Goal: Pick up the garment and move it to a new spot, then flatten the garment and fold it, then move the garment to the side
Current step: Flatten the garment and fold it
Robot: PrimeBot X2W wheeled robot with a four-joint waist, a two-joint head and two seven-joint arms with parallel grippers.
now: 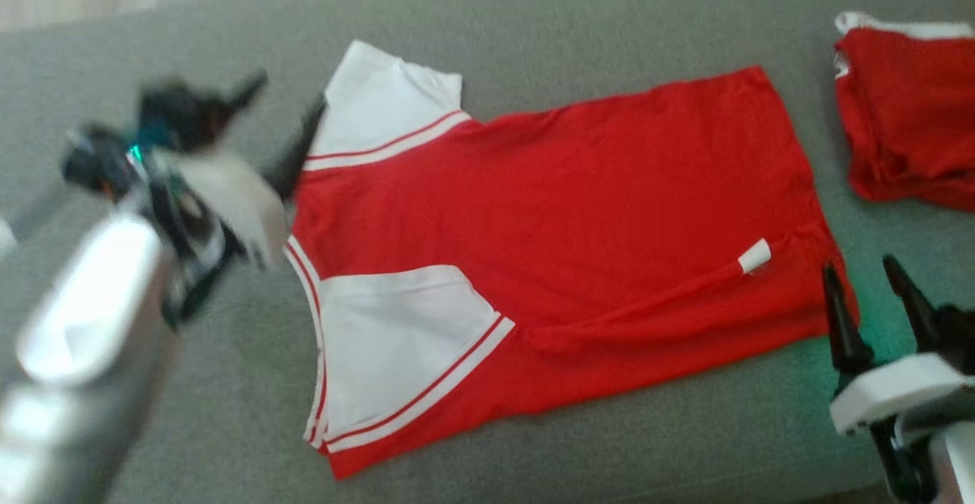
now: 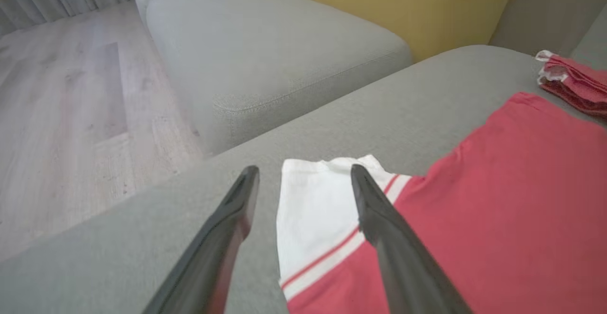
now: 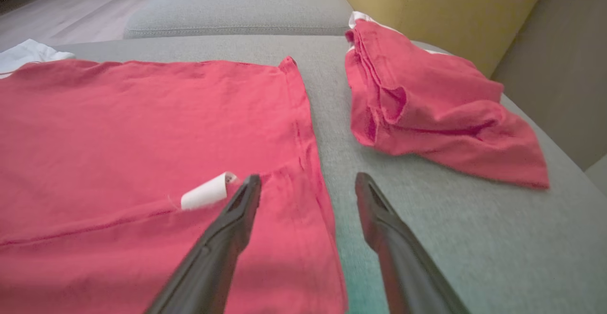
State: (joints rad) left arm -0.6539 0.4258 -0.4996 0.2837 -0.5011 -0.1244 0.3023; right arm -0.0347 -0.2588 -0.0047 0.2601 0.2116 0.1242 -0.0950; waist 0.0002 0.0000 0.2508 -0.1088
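Garment (image 1: 564, 215), red with white sleeves, lies spread flat on the grey sofa cushion (image 1: 609, 24), with a second red garment (image 1: 906, 116) bunched near its hem end. Left pincer (image 2: 303, 168) hangs open over one white sleeve (image 2: 313, 200), gripping nothing. Right pincer (image 3: 303, 176) stands open at the hem corner, also empty.

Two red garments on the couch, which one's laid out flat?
The red shirt with white sleeves, in the middle: it lies spread flat. The other red garment, off past its hem end, is a bunched, folded-over heap.
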